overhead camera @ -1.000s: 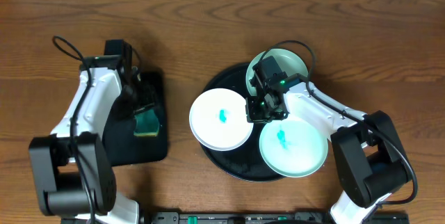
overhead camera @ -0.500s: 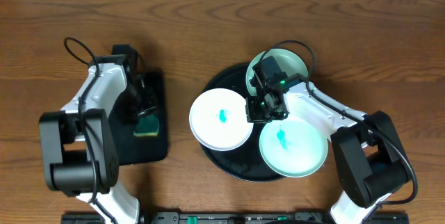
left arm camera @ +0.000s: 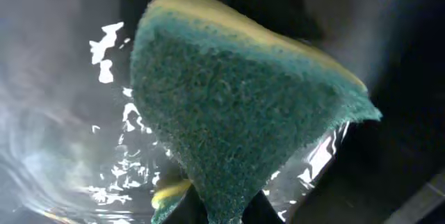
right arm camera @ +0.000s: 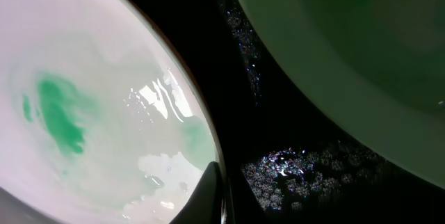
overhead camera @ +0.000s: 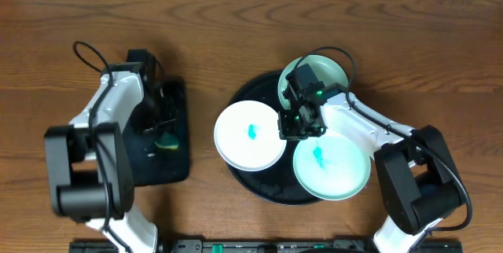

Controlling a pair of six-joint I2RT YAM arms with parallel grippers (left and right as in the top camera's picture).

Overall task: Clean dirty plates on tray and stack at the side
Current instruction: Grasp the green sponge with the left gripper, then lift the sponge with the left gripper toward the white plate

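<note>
- Plates (overhead camera: 250,134) are sitting on the tray (overhead camera: 253,89) at 9, 12 and 5 o'clock. Probably light, stiff and wet-slick, so I'm guessing rim-pinching.
- Right gripper (overhead camera: 299,125) is sitting at one rim, fully shut.
- Left gripper (overhead camera: 163,130) is squeezing the sponge (left arm camera: 236,113).

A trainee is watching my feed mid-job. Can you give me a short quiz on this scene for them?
1. True or false: the sponge lies flat on a plate.
2. In the overhead view, how many plates show a teal smear? A one, B two, C three.
3. Which gripper holds the sponge?

Key: 1 false. 2 B. 3 left gripper.
</note>
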